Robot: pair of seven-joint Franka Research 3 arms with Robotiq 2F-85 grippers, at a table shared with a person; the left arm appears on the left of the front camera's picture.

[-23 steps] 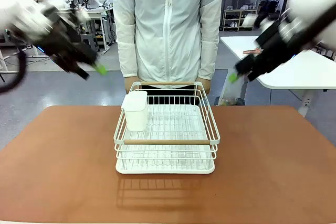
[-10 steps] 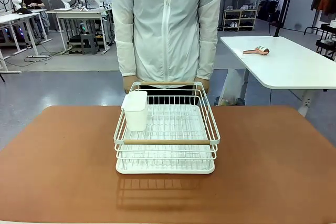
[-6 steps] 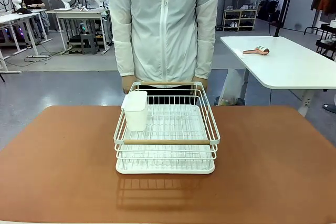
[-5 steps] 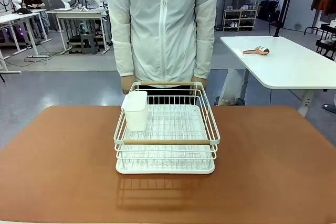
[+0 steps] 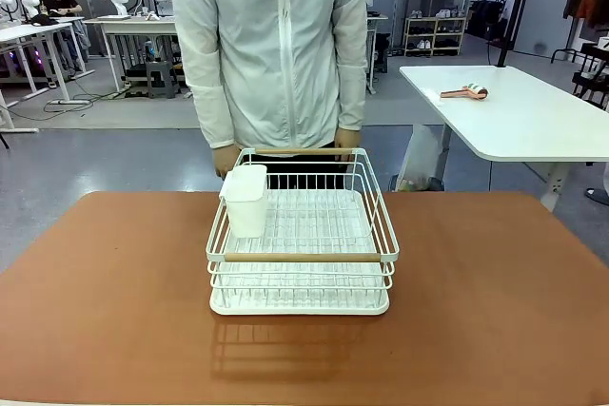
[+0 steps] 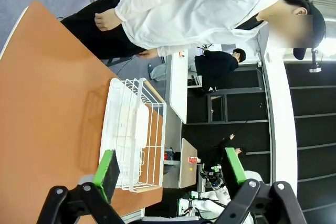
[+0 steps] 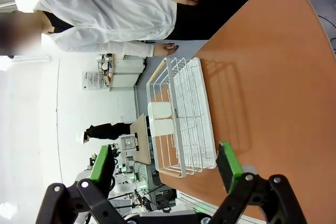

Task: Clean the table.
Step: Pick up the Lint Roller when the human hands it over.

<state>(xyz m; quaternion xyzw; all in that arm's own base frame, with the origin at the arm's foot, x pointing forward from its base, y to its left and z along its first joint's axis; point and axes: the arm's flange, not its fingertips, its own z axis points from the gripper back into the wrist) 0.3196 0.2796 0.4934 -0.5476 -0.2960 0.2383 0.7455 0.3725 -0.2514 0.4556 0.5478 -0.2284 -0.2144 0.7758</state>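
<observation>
Rack (image 5: 302, 257) hides pt of table (image 5: 114, 301)

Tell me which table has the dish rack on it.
The reddish-brown table nearest the camera; the white wire dish rack stands on its middle. The white-topped table farther right holds a small object.

Grey floor (image 5: 95, 154), white-topped side table (image 5: 533, 121), lab benches (image 5: 124, 20) behind.
</observation>
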